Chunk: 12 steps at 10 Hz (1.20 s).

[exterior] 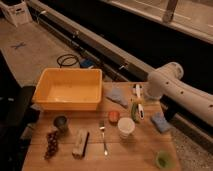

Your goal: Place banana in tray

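Note:
The tray (70, 104) is a large yellow-orange bin at the back left of the wooden table (145, 150). My white arm (167, 82) reaches in from the right. The gripper (138, 104) hangs well above the right middle of the table, right of the tray. Below it lie a white-handled brush (139, 91) and a short yellow-green curved thing (134, 113). A pale-yellow bit that may be the banana (136, 102) shows at the gripper. I cannot tell whether the gripper touches it.
A blue cloth (117, 96) lies between tray and gripper. A small orange thing (114, 116), a white cup (126, 128), a fork (104, 138), a blue sponge (160, 122), a green cup (162, 159), a dark cup (61, 122), grapes (51, 144) and a tan bar (80, 143) are spread on the table.

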Motion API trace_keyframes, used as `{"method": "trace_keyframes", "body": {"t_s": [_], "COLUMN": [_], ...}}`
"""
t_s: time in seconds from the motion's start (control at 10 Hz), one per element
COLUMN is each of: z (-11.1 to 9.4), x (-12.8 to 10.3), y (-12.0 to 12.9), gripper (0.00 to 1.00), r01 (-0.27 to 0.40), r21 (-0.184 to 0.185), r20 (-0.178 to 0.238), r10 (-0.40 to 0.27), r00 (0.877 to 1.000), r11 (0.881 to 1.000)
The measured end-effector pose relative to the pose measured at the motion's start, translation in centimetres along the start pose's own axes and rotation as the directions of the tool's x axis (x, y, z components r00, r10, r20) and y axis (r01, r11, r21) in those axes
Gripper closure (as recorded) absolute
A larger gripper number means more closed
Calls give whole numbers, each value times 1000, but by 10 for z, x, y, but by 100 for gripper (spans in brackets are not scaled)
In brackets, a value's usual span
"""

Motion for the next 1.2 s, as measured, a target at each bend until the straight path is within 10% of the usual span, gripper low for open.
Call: {"method": "trace_keyframes", "body": {"t_s": [0.6,1.2], "z": [-4,-50], "x": [-7,-139], "y": [-6,-48], "gripper": [100,100], "r01": [12,174], "r21": [33,159], "r20": [10,73], "r10": [-12,-188], "r00": [1000,980], "r11": [999,972]}}
